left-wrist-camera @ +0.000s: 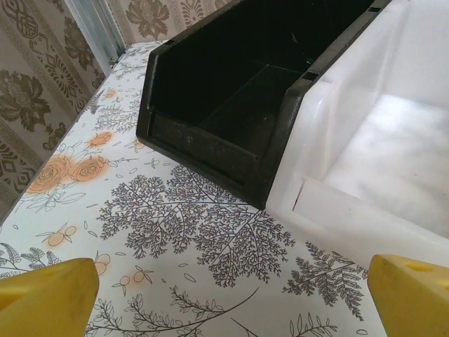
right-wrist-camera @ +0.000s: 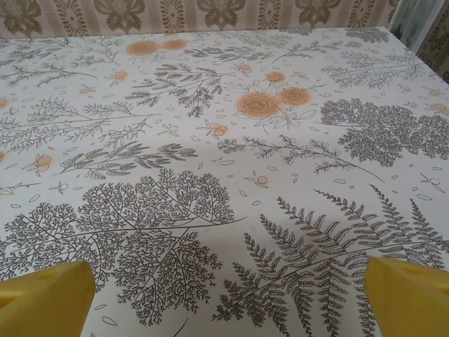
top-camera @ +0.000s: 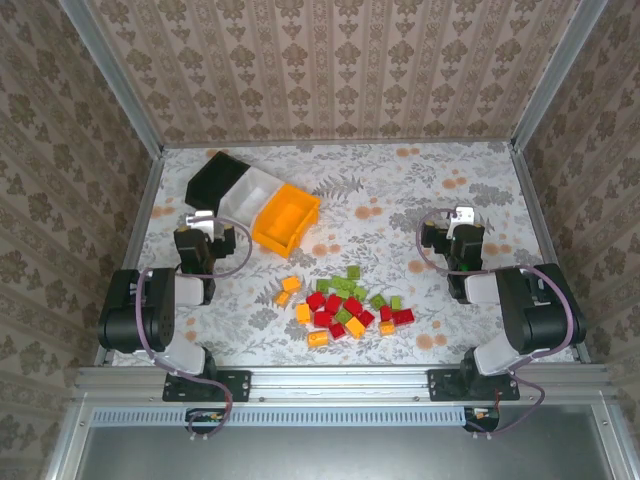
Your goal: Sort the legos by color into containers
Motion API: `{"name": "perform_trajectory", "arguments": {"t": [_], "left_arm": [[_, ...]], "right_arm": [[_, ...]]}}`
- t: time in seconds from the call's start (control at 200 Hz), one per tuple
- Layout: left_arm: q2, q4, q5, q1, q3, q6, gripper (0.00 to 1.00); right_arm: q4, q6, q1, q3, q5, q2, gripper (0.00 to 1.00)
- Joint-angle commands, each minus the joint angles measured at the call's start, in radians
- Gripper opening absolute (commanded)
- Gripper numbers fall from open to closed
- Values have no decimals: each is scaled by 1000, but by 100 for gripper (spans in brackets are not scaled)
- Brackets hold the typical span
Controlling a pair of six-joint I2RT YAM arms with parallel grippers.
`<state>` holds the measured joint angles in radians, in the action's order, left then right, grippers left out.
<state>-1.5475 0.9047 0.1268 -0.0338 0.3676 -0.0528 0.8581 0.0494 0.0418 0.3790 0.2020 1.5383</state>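
The left gripper (top-camera: 207,228) is spread to its widest and holds nothing. In its wrist view the yellow fingertips (left-wrist-camera: 43,298) sit at the 2 lower corners with bare table between them. The right gripper (top-camera: 460,228) is spread just as wide and is equally empty, hanging over patterned table.

The legos (top-camera: 345,305) lie in 1 loose pile on the table (top-camera: 400,190), between the 2 arms. Both grippers sit beyond the pile, farther from the arm bases, the left gripper off to its left and the right gripper off to its right. The pile's long axis runs left to right, dipping a little toward the bases at its right end. Orange blocks gather at its left end, red at its right, and green along its far side.

The 3 containers stand beyond the pile and to its left, in a touching diagonal row. The orange bin (top-camera: 287,218) is nearest the pile, then the white bin (top-camera: 248,195), then the black bin (top-camera: 213,178). All 3 look empty, so sorting has not begun.

Neither gripper points at the pile, so either would have to draw back toward the bases and inward to reach it. The 2 look about equally far from the pile. The left gripper, though, is just beside the bins and its camera looks straight into the black and white ones. That probably makes the left arm the better choice for a short carry from the pile's left end, since the right arm would have to reach across the pile.
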Motion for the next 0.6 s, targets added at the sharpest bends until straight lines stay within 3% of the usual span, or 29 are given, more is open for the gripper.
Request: {"name": "perform_trajectory", "arguments": {"t": [0.0, 0.595], "left_arm": [[2, -9, -19, -3, 25, 5, 100], [2, -7, -19, -5, 24, 0, 100]], "right_arm": [[23, 1, -1, 16, -12, -6, 100], [24, 1, -1, 15, -12, -6, 100]]}}
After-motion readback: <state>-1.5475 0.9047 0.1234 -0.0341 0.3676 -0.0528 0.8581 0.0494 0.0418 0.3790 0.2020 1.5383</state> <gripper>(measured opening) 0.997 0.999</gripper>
